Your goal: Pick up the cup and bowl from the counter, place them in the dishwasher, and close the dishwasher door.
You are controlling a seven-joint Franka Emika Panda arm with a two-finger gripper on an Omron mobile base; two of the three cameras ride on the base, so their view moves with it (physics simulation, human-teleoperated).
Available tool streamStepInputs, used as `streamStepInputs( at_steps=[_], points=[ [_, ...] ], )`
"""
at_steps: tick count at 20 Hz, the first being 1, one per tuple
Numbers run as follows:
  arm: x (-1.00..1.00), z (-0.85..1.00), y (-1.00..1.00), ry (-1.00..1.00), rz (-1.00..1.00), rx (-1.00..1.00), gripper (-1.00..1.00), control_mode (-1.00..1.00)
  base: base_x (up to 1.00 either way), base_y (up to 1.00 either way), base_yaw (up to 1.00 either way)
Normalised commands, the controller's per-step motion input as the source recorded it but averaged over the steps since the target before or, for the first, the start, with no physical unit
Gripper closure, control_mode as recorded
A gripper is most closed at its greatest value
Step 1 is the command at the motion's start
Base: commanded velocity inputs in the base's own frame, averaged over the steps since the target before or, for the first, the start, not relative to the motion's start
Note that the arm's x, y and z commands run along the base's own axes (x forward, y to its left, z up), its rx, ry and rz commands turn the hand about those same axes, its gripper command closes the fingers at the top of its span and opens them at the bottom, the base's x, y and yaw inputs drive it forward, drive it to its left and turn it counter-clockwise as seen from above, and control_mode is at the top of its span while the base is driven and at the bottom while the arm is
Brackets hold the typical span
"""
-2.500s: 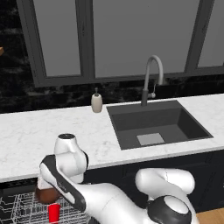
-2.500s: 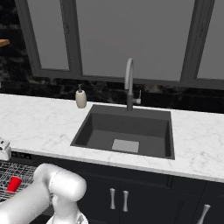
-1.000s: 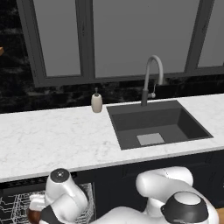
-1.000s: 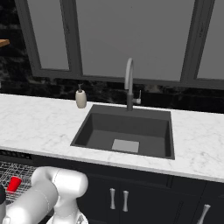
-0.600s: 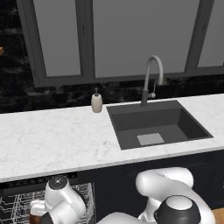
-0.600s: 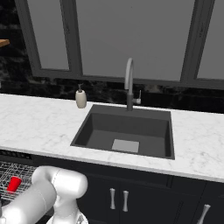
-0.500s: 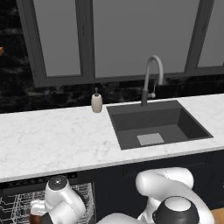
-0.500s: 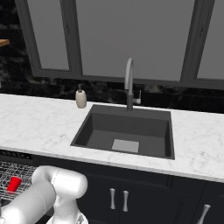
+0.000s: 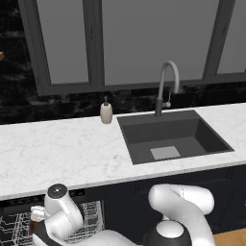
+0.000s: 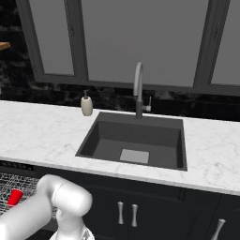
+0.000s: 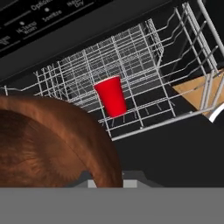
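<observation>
Jaws nearly closed, gripping the brown bowl (image 11: 52,144), which looms large at the lower left of the hand view. Beyond it, the red cup (image 11: 111,96) lies on its side in the white wire rack (image 11: 144,57) of the open dishwasher (image 11: 39,19), apart from the bowl. From the base views, the white arm (image 9: 62,216) reaches low over the rack, below the white marble desk (image 9: 62,149) with its dark sink (image 9: 173,137), faucet (image 9: 166,86) and beige soap dispenser (image 9: 106,111).
</observation>
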Motion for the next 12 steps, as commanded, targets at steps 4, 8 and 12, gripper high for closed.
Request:
streamStepInputs(
  at_steps=[4, 8, 12],
  points=[
    [0.0, -0.49, 0.02, 0.01, -0.05, -0.04, 1.0, -1.0, 0.0, 0.0, 0.0],
    [0.0, -0.73, 0.03, 0.0, -0.05, -0.08, 1.0, -1.0, 0.0, 0.0, 0.0],
    [-0.01, -0.71, 0.05, 0.01, -0.04, -0.1, 1.0, -1.0, 0.0, 0.0, 0.0]
  ],
)
